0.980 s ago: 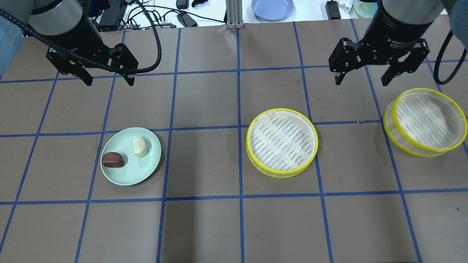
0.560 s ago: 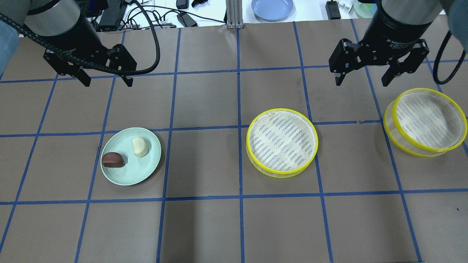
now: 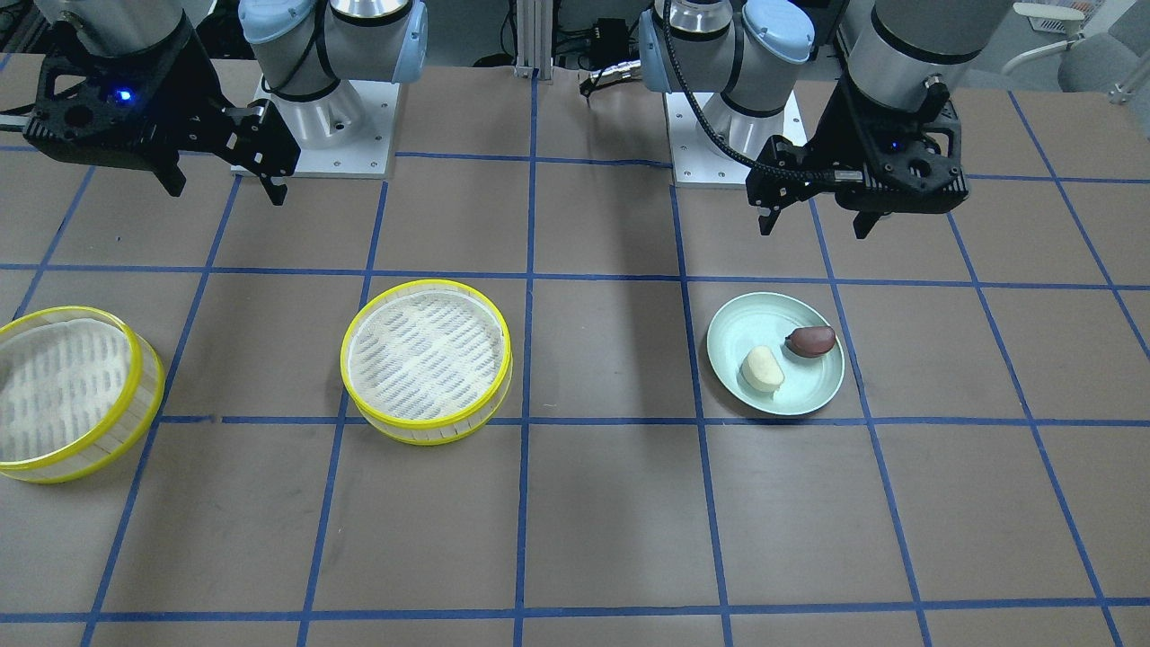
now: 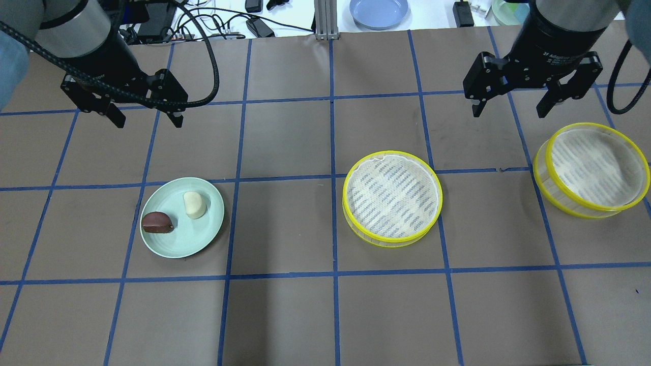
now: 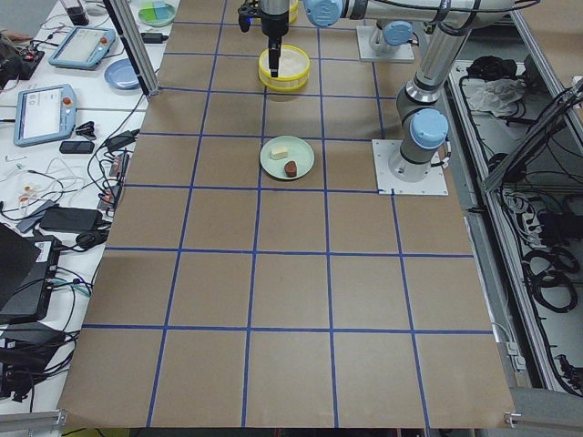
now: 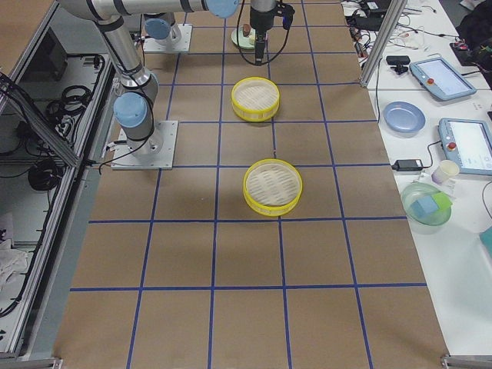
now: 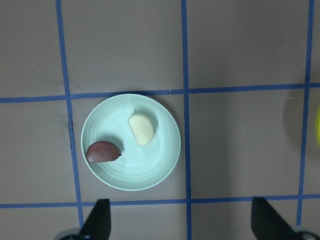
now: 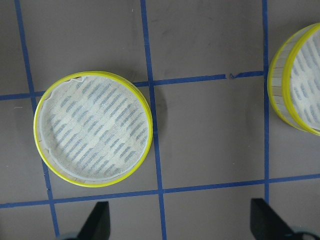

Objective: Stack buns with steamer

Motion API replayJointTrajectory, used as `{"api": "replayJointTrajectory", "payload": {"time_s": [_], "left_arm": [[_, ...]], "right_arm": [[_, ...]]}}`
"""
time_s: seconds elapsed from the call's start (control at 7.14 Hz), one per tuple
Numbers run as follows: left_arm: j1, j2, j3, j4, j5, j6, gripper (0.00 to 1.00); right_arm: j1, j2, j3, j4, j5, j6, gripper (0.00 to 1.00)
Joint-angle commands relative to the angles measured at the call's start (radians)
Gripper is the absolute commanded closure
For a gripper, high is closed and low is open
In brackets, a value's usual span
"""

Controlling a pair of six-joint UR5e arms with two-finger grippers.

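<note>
The cream-white bun (image 4: 195, 205) and the dark reddish-brown bun (image 4: 156, 222) lie on a pale green plate (image 4: 203, 234) at the left; both also show in the left wrist view, cream bun (image 7: 142, 129) and brown bun (image 7: 103, 152). One steamer tray (image 4: 392, 198) sits at the centre and another steamer tray (image 4: 591, 170) at the far right, both empty. My left gripper (image 4: 146, 120) hangs open above the table behind the plate. My right gripper (image 4: 509, 109) hangs open behind and between the two trays.
A blue plate (image 4: 379, 12), cables and devices lie on the white bench beyond the table's far edge. Blue tape lines divide the brown table (image 4: 285, 315) into squares.
Both grippers have shifted slightly: the left one a little toward the plate, the right one a little to the right. Both stay open. Buns and trays have not moved.
</note>
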Motion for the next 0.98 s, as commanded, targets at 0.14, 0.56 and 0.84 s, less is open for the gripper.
{"api": "replayJointTrajectory", "payload": {"time_s": [0.14,0.56,0.84], "left_arm": [[0.034,-0.032,-0.129,0.050,-0.001,0.042,0.00],[0.111,-0.152,-0.223,0.106,-0.056,0.047,0.00],[0.114,-0.270,-0.235,0.190,-0.050,0.044,0.00]], "right_arm": [[-0.073,0.130,-0.155,0.086,-0.011,-0.045,0.00],[-0.287,0.234,-0.151,-0.057,-0.037,-0.465,0.00],[-0.412,0.342,-0.106,-0.268,-0.141,-0.718,0.00]]}}
